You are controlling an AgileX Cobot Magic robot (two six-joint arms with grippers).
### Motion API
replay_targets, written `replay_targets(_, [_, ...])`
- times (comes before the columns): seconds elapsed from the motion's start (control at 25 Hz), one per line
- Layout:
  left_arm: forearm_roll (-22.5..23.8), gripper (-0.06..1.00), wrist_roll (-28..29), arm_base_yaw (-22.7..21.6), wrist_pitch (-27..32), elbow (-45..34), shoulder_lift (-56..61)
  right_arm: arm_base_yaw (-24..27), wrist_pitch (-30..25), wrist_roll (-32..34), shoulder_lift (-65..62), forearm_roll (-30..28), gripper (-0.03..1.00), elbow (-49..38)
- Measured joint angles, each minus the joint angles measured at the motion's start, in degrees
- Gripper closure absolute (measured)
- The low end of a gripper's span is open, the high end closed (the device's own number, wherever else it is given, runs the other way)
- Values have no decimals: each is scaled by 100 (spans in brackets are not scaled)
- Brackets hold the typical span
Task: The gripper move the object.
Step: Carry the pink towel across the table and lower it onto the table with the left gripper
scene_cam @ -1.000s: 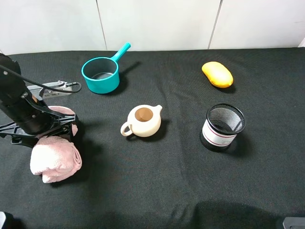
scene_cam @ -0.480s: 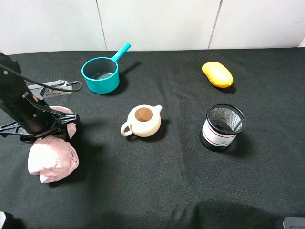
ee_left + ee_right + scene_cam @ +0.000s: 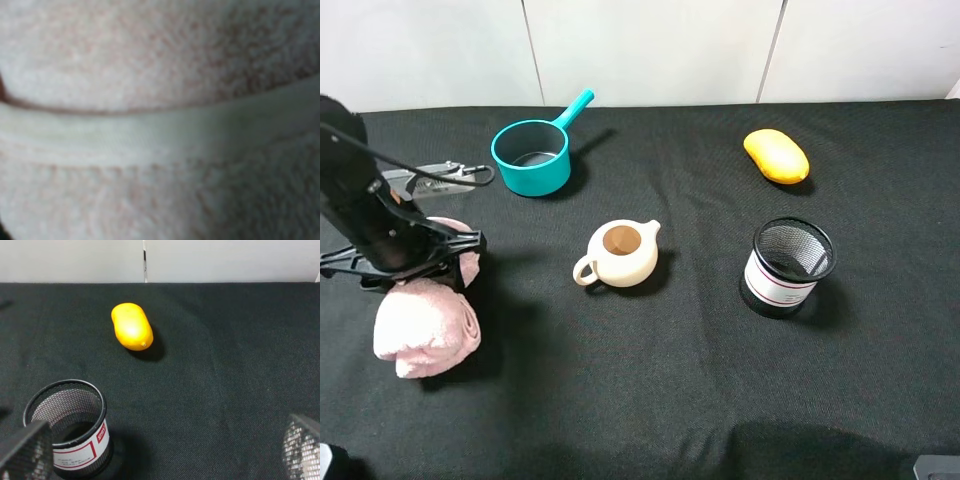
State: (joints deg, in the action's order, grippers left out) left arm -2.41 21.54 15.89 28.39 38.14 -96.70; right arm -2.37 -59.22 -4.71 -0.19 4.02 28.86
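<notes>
The pale-pink rolled towel (image 3: pixel 425 328) lies at the table's left edge. My left gripper (image 3: pixel 412 264), a black claw on a dark arm, is clamped across the towel's middle from above, so pink ends show on both sides of it. In the left wrist view the towel's fabric (image 3: pixel 160 60) fills the whole picture, and the fingers are hidden. My right gripper (image 3: pixel 162 455) is open and empty, with its mesh-patterned fingertips (image 3: pixel 25 450) wide apart near the table's front right, far from the towel.
A cream teapot (image 3: pixel 618 254) stands in the middle. A teal saucepan (image 3: pixel 532 155) is at the back left, beside a grey part of my left arm. A yellow-orange fruit (image 3: pixel 776 156) is at the back right. A black mesh cup (image 3: pixel 788 264) stands in front of it.
My left gripper and the towel in it have shifted a little to the left and slightly back. The teapot, saucepan, fruit and mesh cup have not moved.
</notes>
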Motion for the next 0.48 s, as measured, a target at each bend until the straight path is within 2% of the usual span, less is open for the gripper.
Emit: replay_targets(0.48, [5,44,-722,0,1542,1647,-6,0,0,0,0,0,27,0])
